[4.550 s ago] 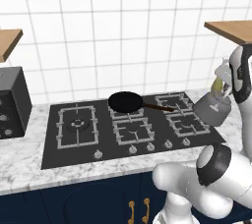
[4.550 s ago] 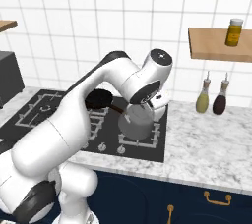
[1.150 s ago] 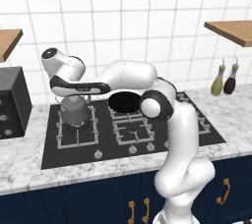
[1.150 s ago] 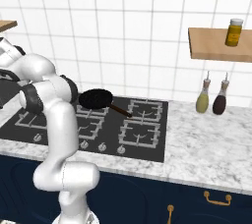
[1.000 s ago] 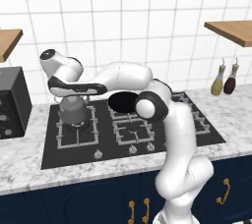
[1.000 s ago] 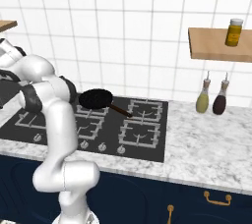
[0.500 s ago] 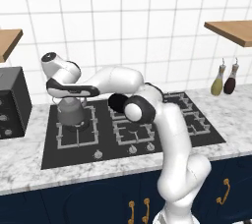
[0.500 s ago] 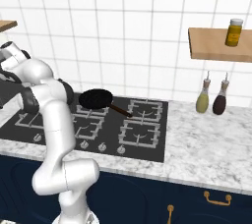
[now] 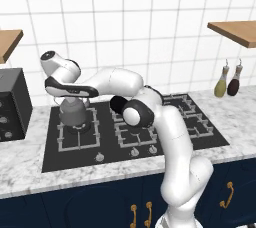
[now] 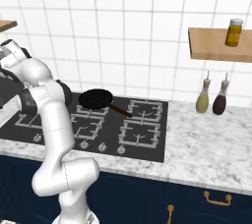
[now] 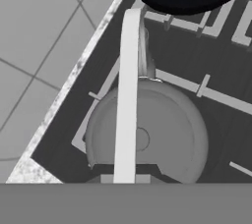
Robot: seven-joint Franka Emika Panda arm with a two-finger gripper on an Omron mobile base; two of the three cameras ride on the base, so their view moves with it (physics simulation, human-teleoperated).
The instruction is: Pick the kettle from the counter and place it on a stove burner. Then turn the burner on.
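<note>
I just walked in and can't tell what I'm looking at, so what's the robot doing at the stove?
The arm has reached across to the far left of the stove, and its gripper is right above the kettle. The kettle is on the big left burner, with its wire handle running up toward the gripper; the gripper holds that handle. A black pan sits at the back of the stove. The burner knobs along the front edge are untouched so far.

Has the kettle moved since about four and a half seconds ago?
Yes. The kettle has gone from above the right end of the cooktop to the far-left burner, near the black appliance.
</note>
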